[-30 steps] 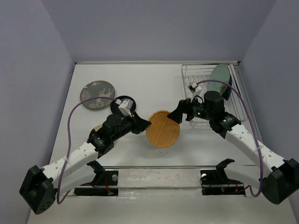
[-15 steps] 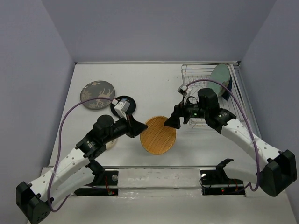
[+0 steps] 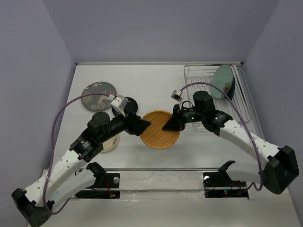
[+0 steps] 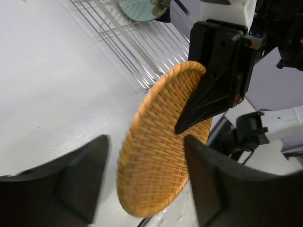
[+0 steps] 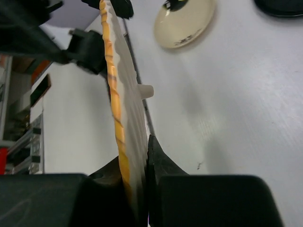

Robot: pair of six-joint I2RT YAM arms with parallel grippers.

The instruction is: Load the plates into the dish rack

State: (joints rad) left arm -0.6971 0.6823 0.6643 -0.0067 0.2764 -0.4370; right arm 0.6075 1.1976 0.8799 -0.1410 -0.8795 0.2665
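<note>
This appears to be a robotics laboratory test cell: a plain white table [image 3: 151, 80] is closed in on its left, far and right sides by bare pale purple walls [image 3: 156, 28]. Two white and black robot arms [image 3: 241, 137] are fixed to a rail [image 3: 161, 169] at the near edge, with purple cables [image 3: 60, 114] looping from them. The dish rack [image 3: 194, 71] at far right and a few plates [image 3: 97, 94] look like test props.

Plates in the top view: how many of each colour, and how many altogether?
orange woven plate: 1
grey-brown patterned plate: 1
black plate: 1
cream plate: 1
pale teal plate: 1
dark blue plate: 1
Total: 6
</note>
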